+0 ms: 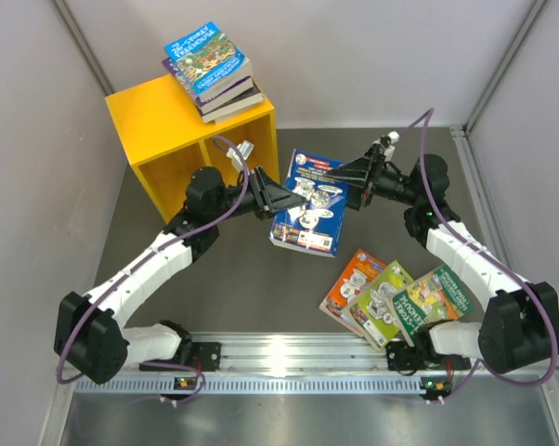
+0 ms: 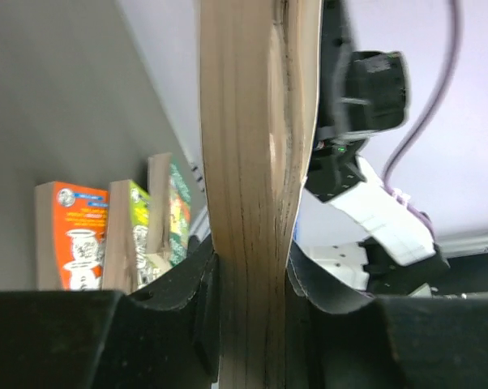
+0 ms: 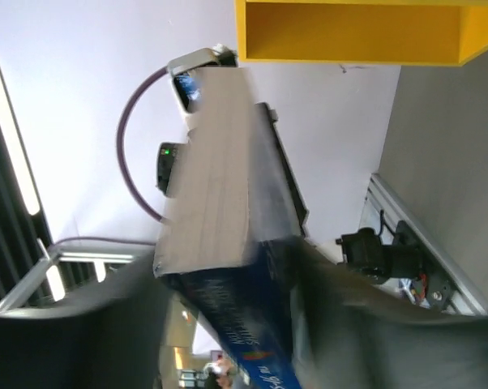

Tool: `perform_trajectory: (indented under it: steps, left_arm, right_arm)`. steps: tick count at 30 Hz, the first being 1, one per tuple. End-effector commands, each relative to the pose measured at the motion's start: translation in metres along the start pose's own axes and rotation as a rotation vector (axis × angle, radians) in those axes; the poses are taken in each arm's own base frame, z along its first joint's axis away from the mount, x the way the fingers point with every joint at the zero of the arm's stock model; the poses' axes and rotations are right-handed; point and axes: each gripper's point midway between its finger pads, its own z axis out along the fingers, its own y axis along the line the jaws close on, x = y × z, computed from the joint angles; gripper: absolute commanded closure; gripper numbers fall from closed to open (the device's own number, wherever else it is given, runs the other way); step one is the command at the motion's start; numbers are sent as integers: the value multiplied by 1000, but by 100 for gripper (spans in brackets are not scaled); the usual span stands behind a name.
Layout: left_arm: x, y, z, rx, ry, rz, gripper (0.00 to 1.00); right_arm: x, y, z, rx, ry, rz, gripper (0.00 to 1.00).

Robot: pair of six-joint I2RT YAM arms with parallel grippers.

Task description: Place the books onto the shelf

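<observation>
Above the grey tabletop [image 1: 252,297], a blue-covered cartoon paperback [image 1: 309,212] hangs mid-scene: left gripper [image 1: 281,197] clamped on its page edge, right gripper [image 1: 343,177] flanking it, grip unclear. Seemingly a handover; next, the right should close on it and the left let go.

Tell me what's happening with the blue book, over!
Left fingers clamped on blue book. Right fingers around its other edge, grip unclear. Book in the air, short of yellow shelf. Path looks open.
</observation>
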Motion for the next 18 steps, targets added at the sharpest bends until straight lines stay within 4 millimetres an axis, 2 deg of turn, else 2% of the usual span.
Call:
perform_trajectory:
  steps: [1,3,5,10,11,16,18]
  left_arm:
    - [-10,4,-3,-80,-52,78,100]
    - [-19,5,-4,-121,-92,107,100]
    - [-20,11,-7,-165,-101,107,100]
    - [-32,16,-12,-223,-170,122,100]
    - [-32,24,-14,-259,-176,107,100]
    - [-36,26,-16,-283,-203,105,100]
    - [-35,27,-15,-284,-201,96,100]
  right_arm:
    - [14,43,-6,-95,27,-120,32]
    - [15,36,-6,-63,21,-97,30]
    - [17,37,-9,-65,15,-98,31]
    - [24,34,-11,-57,23,-95,48]
    - [24,32,-11,-50,23,-101,50]
    - [30,27,-8,-12,32,-111,60]
    - [31,27,-6,-11,39,-118,62]
